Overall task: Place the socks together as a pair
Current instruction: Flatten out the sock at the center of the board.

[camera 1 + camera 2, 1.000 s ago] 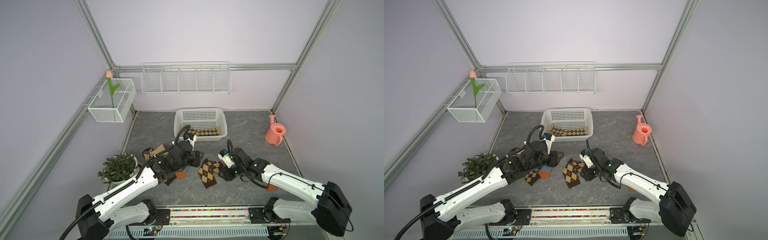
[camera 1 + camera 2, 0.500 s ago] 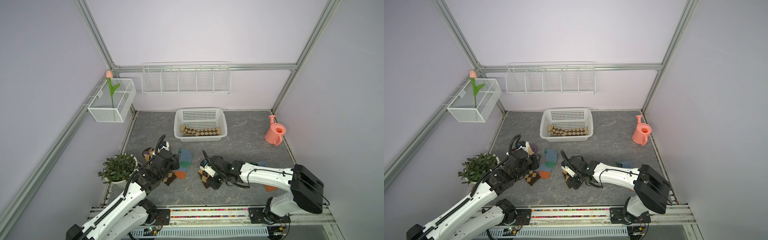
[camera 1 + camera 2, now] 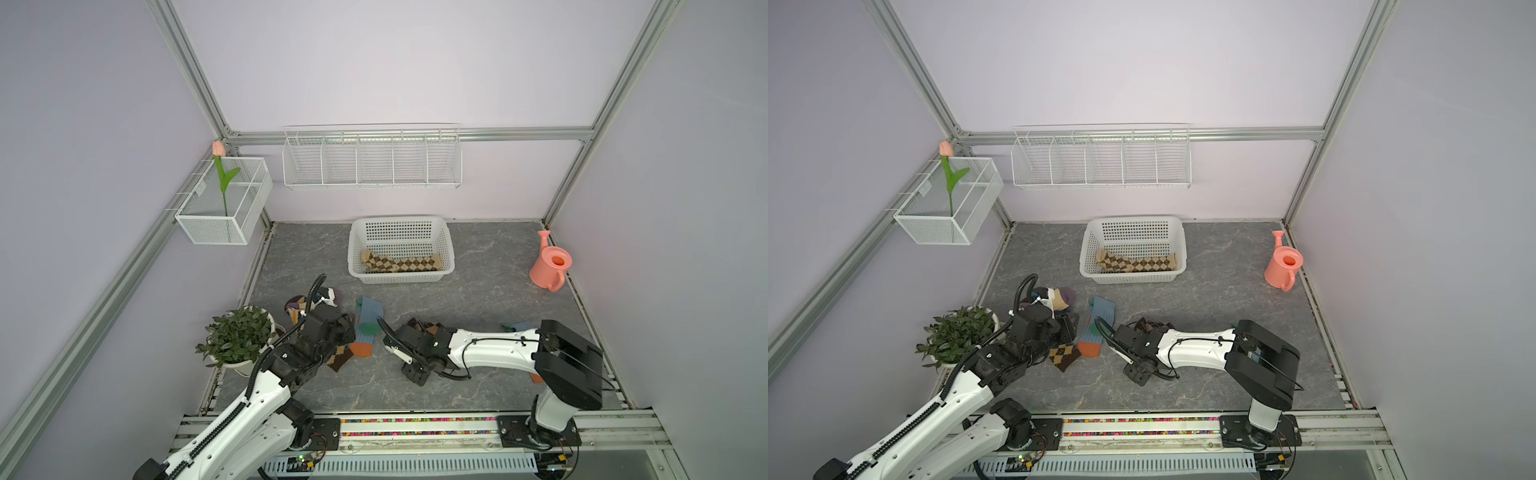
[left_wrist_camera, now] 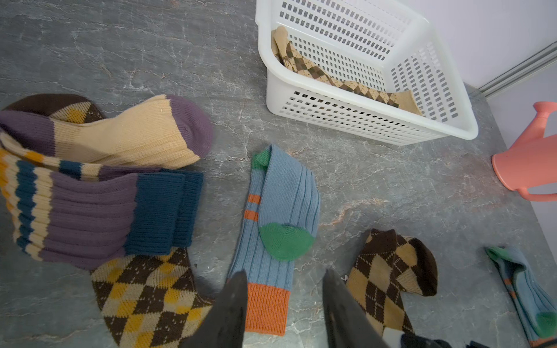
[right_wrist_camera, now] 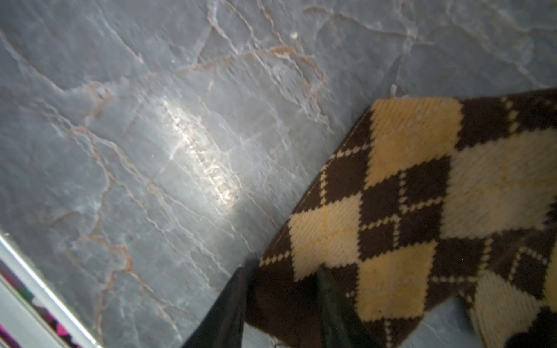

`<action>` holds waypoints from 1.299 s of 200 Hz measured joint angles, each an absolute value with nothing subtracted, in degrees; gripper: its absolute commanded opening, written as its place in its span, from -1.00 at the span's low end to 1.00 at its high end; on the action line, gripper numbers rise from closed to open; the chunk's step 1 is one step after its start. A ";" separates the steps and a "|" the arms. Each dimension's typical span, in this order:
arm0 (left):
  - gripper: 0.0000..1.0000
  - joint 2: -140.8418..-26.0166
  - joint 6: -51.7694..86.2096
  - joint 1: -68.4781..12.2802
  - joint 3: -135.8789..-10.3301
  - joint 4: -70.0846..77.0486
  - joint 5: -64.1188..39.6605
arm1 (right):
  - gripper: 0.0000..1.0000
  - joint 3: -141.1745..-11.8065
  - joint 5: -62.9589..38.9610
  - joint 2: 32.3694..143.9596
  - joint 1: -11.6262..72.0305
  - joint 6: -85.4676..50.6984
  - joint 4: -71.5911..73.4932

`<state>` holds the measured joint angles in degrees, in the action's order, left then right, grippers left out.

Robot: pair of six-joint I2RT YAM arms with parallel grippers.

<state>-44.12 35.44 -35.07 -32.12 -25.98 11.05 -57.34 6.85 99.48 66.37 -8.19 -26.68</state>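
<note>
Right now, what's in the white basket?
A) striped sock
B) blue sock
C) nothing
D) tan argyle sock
D: a tan argyle sock lies along the bottom of the basket in both top views. The blue and striped socks are out on the table.

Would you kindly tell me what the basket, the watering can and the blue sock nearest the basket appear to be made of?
The basket looks like moulded white plastic, faintly glossy, with slotted walls. The watering can is probably pink plastic, smooth with a satin sheen. The blue sock is ribbed knit yarn, matte; its fibre cannot be told.
</note>
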 measured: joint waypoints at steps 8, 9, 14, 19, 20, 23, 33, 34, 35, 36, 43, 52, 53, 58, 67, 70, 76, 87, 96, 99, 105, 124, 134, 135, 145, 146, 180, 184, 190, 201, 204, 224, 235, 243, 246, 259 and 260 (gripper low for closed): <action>-0.15 -44.16 35.35 -35.07 -32.12 -25.98 11.00 | -0.56 -57.34 7.40 99.55 66.46 -8.12 -26.70; -0.15 -44.16 35.35 -35.07 -32.12 -25.96 11.00 | -0.57 -57.34 7.42 99.57 66.48 -8.03 -26.70; -0.15 -44.18 35.33 -35.03 -32.12 -25.98 10.90 | -0.64 -57.34 7.86 99.57 66.48 -8.36 -26.68; -0.16 -44.18 35.31 -35.00 -32.12 -25.98 10.83 | -0.70 -57.34 8.25 99.59 66.48 -8.75 -26.68; -0.16 -44.21 35.31 -34.98 -32.12 -25.98 10.81 | -0.71 -57.34 8.23 99.59 66.48 -8.64 -26.68; -0.15 -44.21 35.31 -34.98 -32.12 -25.98 10.74 | -0.74 -57.34 8.27 99.59 66.48 -8.47 -26.68; -0.16 -44.27 35.31 -34.98 -32.12 -25.96 10.63 | -0.81 -57.34 8.88 99.61 66.48 -9.08 -26.72; -0.16 -44.27 35.31 -34.96 -32.12 -25.98 10.63 | -0.81 -57.34 8.86 99.59 66.48 -8.99 -26.72; -0.16 -44.29 35.31 -34.96 -32.12 -25.98 10.63 | -0.82 -57.34 8.86 99.59 66.48 -8.95 -26.72; -0.16 -44.29 35.29 -34.96 -32.12 -25.98 10.63 | -0.82 -57.36 8.91 99.59 66.48 -8.84 -26.72; -0.16 -44.29 35.29 -34.96 -32.12 -25.98 10.63 | -0.84 -57.41 9.08 99.50 66.48 -9.02 -26.81; -0.15 -44.31 35.22 -34.96 -32.12 -25.98 10.61 | -0.85 -57.45 9.06 99.22 66.48 -9.23 -27.20; -0.15 -44.31 35.22 -34.96 -32.12 -25.96 10.61 | -0.85 -57.45 9.02 99.13 66.48 -9.32 -27.31; -0.16 -44.36 35.07 -34.96 -32.12 -25.98 10.57 | -0.85 -57.47 8.99 98.78 66.46 -9.37 -27.75; -0.15 -44.58 34.85 -34.96 -32.12 -25.96 10.39 | -0.85 -57.56 8.62 97.62 66.26 -9.45 -28.95; -0.15 -44.71 34.79 -34.96 -32.12 -25.93 10.35 | -0.85 -57.65 8.51 96.99 66.19 -9.45 -29.36; -0.15 -45.04 34.59 -34.96 -32.12 -25.85 10.04 | -0.85 -57.93 8.10 95.59 66.00 -9.47 -30.28; -0.15 -45.78 34.11 -34.96 -32.12 -25.45 9.21 | -0.85 -59.20 7.38 92.25 65.25 -9.56 -32.14; -0.15 -46.59 33.67 -34.96 -32.12 -24.82 8.21 | -0.85 -60.97 6.92 89.27 64.31 -9.58 -33.41; -0.14 -46.83 33.50 -34.96 -32.12 -24.62 7.73 | -0.85 -61.63 6.74 88.38 63.99 -9.58 -33.74; -0.14 -47.46 33.21 -34.94 -32.12 -24.01 6.72 | -0.86 -63.18 6.55 86.54 63.24 -9.58 -34.52; -0.12 -49.82 32.23 -34.92 -32.12 -22.24 3.20 | -0.85 -68.27 6.44 82.17 61.25 -9.39 -36.53; -0.11 -51.00 31.79 -34.92 -32.14 -21.80 1.50 | -0.85 -70.67 6.63 80.64 60.31 -9.32 -37.80; -0.11 -51.09 31.79 -34.92 -32.14 -21.76 1.41 | -0.85 -70.83 6.63 80.55 60.27 -9.32 -37.91; -0.11 -52.01 31.31 -35.00 -32.14 -21.54 0.05 | -0.85 -72.53 6.83 79.66 59.51 -9.06 -39.16; -0.10 -52.05 31.31 -35.00 -32.14 -21.54 -0.03 | -0.85 -72.60 6.85 79.61 59.46 -9.04 -39.22; -0.07 -51.75 30.24 -35.53 -32.14 -20.82 -2.26 | -0.85 -74.06 7.29 79.00 58.02 -8.71 -43.62; -0.06 -51.57 30.09 -35.62 -32.14 -20.73 -2.55 | -0.85 -74.11 7.31 79.00 57.91 -8.67 -44.21; -0.06 -51.37 29.85 -35.66 -32.14 -20.60 -2.81 | -0.85 -74.24 7.35 79.00 57.82 -8.58 -45.15; -0.04 -51.18 29.61 -35.86 -32.14 -20.03 -3.42 | -0.85 -74.48 7.51 78.98 57.69 -8.56 -46.48; -0.03 -51.20 29.54 -35.94 -32.14 -19.90 -3.57 | -0.85 -74.59 7.49 78.98 57.63 -8.56 -46.83; -0.02 -51.81 28.99 -36.88 -32.16 -19.09 -4.62 | -0.85 -74.78 7.40 78.78 56.88 -8.75 -48.69; -0.02 -52.84 28.49 -37.91 -32.38 -18.98 -4.97 | -0.85 -74.59 6.94 78.41 56.14 -9.04 -49.45; -0.02 -53.76 28.10 -38.81 -32.64 -18.94 -4.97 | -0.85 -74.17 6.28 77.97 55.61 -9.32 -49.74; -0.02 -54.22 27.90 -39.27 -32.84 -18.98 -4.93 | -0.85 -73.91 6.09 77.82 55.46 -9.47 -49.82; -0.01 -55.64 27.22 -40.69 -33.52 -18.98 -4.84 | -0.85 -72.34 5.02 76.84 54.87 -10.13 -50.02; 0.00 -55.75 27.20 -40.84 -33.56 -18.98 -4.82 | -0.85 -72.12 4.89 76.71 54.83 -10.20 -50.02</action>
